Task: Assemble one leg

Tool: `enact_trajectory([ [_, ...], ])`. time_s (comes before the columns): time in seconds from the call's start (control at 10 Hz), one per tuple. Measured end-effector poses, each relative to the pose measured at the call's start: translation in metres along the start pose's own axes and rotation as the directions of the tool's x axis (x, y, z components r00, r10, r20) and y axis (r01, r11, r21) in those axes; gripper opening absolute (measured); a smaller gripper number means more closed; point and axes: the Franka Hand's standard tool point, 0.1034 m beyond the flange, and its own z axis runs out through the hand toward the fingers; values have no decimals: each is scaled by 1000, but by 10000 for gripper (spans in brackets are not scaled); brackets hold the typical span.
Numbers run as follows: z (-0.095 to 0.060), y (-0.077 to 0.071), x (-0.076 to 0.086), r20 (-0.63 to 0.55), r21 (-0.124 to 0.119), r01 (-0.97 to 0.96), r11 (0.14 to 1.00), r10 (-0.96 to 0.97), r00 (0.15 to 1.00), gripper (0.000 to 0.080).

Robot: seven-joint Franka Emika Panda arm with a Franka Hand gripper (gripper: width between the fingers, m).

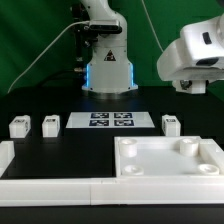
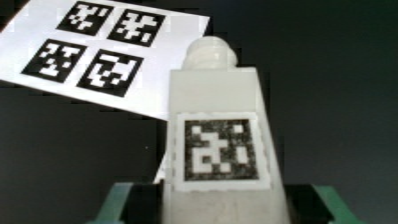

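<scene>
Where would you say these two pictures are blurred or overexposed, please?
Exterior view: the arm's white head is blown out and soft, and a blue glow shows at its base. Wrist view: the leg looms close, slightly soft, its tag smeared; the marker board reads legibly.

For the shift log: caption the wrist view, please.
Tagged white leg held in the gripper above the black table, marker board beyond.
</scene>
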Motion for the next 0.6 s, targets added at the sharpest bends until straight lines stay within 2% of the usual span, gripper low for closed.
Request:
enact_trajectory([
  [0.1, -9, -1, 10, -119, 8, -3, 1000, 4, 993, 293],
  [0.2, -12, -1, 10, -241, 12, -5, 1000, 7, 971, 293],
  [0.4, -12, -2, 9, -394, 16, -3, 1000, 9, 919, 293],
  [0.5, -18, 1, 17, -504, 7, 34, 999, -26, 864, 293],
  [0.6, -19, 16, 14, -604, -7, 58, 998, -50, 795, 293],
])
